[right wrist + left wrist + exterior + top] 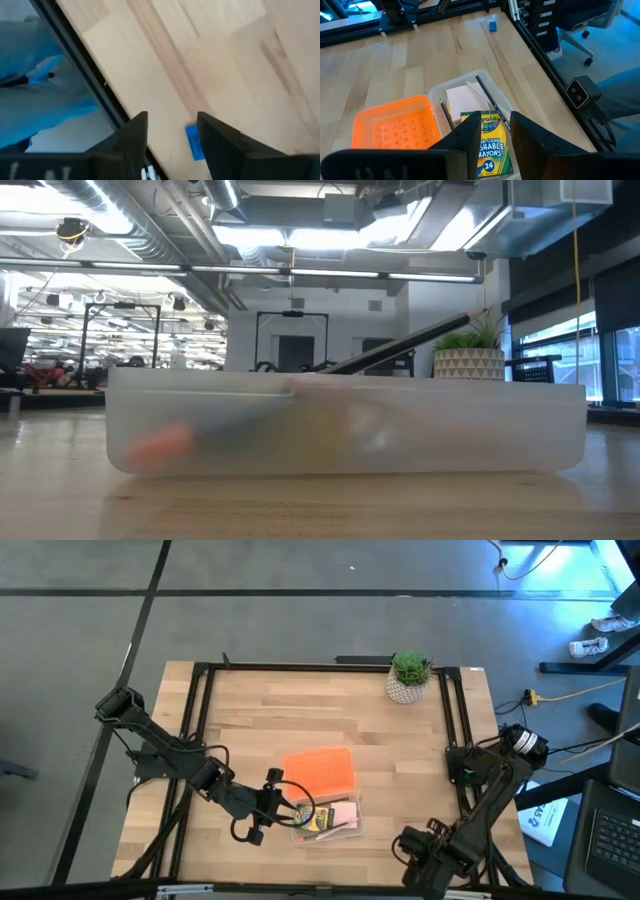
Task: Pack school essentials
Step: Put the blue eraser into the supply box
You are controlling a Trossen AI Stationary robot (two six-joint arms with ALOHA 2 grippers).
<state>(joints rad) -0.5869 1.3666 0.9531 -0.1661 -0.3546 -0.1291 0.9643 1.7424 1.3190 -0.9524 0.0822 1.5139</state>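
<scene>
A clear case (328,820) lies near the table's near edge. In the left wrist view it holds the green-and-yellow crayon box (490,145), the pale pink pad (462,97) and thin dark pencils (490,97). One pencil (400,348) sticks up over the case's rim in the low view. My left gripper (496,120) is open just left of the case (283,808), with its fingers above the crayon box's end and no contact showing. The tiny blue piece (194,142) lies flat on the wood. My right gripper (172,117) hovers open over it. I cannot make out the scissors.
The orange lid (320,770) lies flat just beyond the case. A potted green plant (408,677) stands at the table's far edge. A black frame rail (85,85) runs close beside the blue piece. Bare wood stretches between the lid and the plant.
</scene>
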